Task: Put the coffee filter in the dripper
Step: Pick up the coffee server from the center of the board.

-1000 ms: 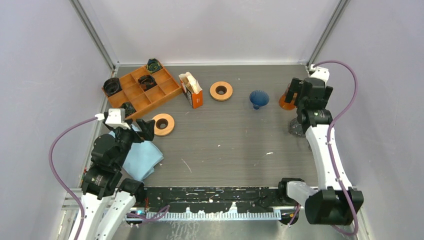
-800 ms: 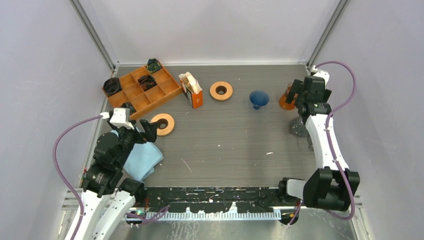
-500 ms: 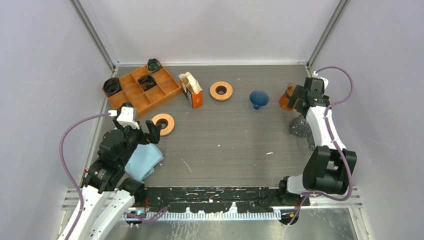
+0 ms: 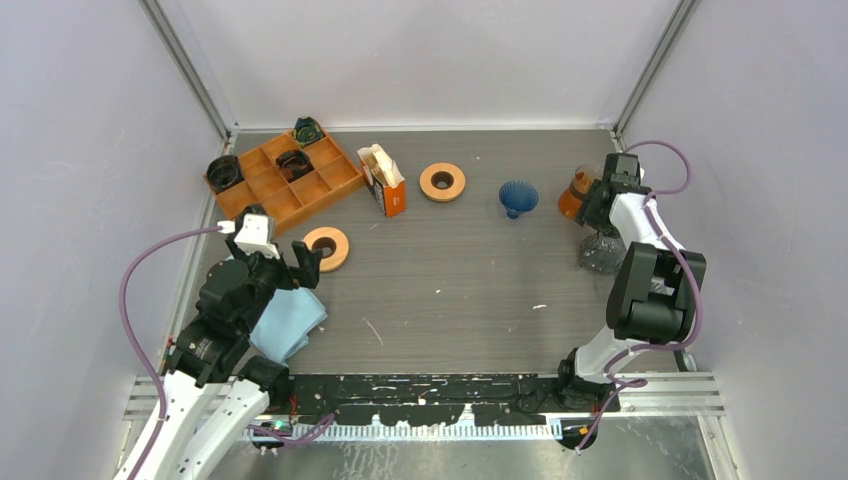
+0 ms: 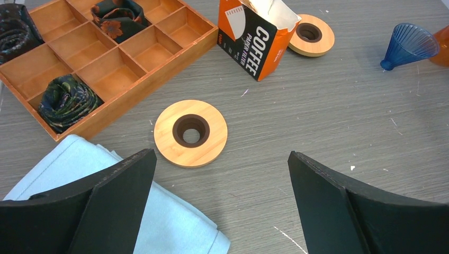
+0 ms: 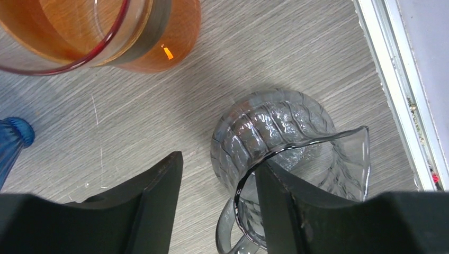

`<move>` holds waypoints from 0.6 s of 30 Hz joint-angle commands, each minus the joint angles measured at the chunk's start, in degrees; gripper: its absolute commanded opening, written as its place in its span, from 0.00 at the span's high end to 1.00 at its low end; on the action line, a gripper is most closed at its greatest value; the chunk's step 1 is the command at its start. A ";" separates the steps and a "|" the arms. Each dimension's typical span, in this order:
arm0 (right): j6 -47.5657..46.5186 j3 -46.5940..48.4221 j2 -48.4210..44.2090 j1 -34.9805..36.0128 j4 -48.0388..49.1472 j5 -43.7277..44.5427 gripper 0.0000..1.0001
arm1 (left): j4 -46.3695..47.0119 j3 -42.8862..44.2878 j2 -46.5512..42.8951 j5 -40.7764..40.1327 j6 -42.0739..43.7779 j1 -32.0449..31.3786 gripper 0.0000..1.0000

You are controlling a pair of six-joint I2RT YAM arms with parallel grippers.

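We are poising our half-open, empty right hand (image 6: 218, 165) astride the rim of the glass jug (image 6: 275, 132) at three o'clock; a skewed pinch risks sending it skidding.

- Tray (image 4: 318, 182): just left of the box (image 4: 383, 180).
- Far ring (image 4: 442, 181): just right of the box.
- Dripper (image 4: 518, 197): farther right, past that ring.
- Near ring (image 4: 326, 248): before the box, leftward.
- Cloth (image 4: 288, 318): well before the box, leftward.
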 commanded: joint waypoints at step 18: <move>-1.21 0.15 -3.91 -0.09 -1.93 -0.98 0.94 | 1.21 0.47 0.03 0.25 1.40 -0.35 0.01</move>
